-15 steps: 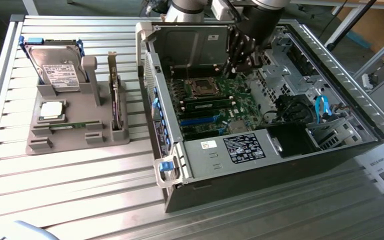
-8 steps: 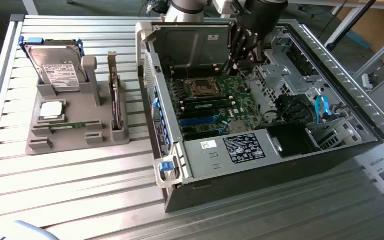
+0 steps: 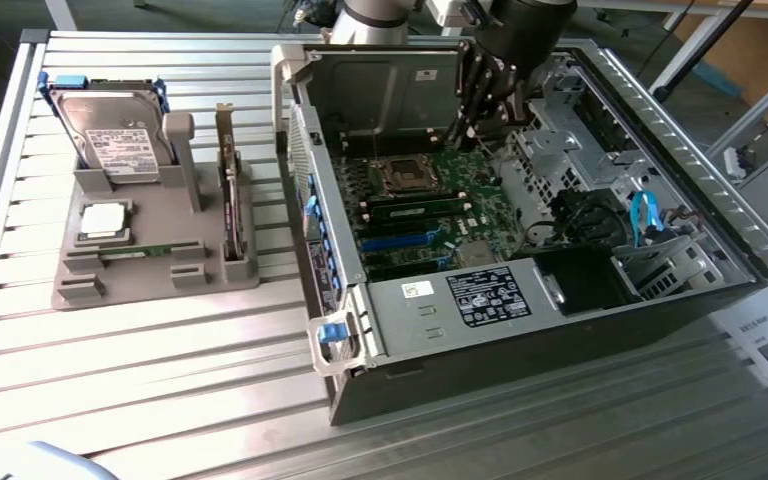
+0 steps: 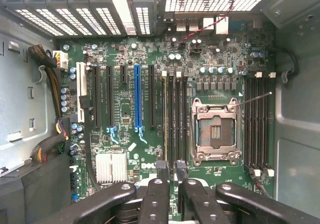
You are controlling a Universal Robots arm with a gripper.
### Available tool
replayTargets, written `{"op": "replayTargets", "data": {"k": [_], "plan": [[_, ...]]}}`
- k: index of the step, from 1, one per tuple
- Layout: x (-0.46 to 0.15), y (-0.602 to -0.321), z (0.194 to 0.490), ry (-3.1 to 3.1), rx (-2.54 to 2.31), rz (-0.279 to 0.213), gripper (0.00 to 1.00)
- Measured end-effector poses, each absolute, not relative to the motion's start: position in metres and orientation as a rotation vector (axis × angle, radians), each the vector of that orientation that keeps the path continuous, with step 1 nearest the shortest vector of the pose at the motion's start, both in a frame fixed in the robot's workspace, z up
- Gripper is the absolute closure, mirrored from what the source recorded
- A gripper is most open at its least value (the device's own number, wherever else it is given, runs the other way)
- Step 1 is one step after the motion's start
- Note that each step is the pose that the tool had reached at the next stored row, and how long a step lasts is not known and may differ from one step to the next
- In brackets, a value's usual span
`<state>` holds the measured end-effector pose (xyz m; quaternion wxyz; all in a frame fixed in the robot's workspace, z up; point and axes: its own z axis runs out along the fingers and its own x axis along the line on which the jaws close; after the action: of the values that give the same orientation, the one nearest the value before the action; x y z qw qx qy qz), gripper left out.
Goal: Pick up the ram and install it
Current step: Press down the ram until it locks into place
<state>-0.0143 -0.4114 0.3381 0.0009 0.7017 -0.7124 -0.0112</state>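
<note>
Reaching down into the case [image 3: 531, 365] | jaws part-open, gripping nothing | poised over ram [image 4: 165, 119] in its slot

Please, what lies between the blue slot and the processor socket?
One black slot and a bank of memory slots separate the blue slot from the processor socket in the wrist view.

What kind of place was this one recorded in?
Probably a lab or workshop bench set up for PC assembly: an open desktop computer case with its motherboard exposed lies on a slatted metal table, beside a grey holder carrying a hard drive and other parts.
</note>
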Motion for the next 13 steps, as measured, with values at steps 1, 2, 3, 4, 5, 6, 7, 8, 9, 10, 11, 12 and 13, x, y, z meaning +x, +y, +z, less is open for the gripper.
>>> {"op": "replayTargets", "data": {"k": [1, 2, 3, 4, 5, 6, 7, 8, 9, 10, 11, 12, 13], "plan": [[-0.0142, -0.4114, 0.3381, -2.237, 2.203, -0.035, 0.81], [-0.0143, -0.4114, 0.3381, -2.237, 2.203, -0.035, 0.81], [-0.0143, -0.4114, 0.3381, -2.237, 2.203, -0.035, 0.81], [-0.0143, -0.4114, 0.3381, -2.237, 2.203, -0.035, 0.81], [-0.0142, -0.4114, 0.3381, -2.237, 2.203, -0.035, 0.81], [-0.0142, -0.4114, 0.3381, -2.237, 2.203, -0.035, 0.81], [-0.0142, -0.4114, 0.3381, -2.237, 2.203, -0.035, 0.82], [-0.0142, -0.4114, 0.3381, -2.237, 2.203, -0.035, 0.89], [-0.0143, -0.4114, 0.3381, -2.237, 2.203, -0.035, 0.89], [-0.0142, -0.4114, 0.3381, -2.237, 2.203, -0.035, 0.90], [-0.0142, -0.4114, 0.3381, -2.237, 2.203, -0.035, 0.90], [-0.0142, -0.4114, 0.3381, -2.237, 2.203, -0.035, 0.90], [-0.0142, -0.4114, 0.3381, -2.237, 2.203, -0.035, 0.90]]}}
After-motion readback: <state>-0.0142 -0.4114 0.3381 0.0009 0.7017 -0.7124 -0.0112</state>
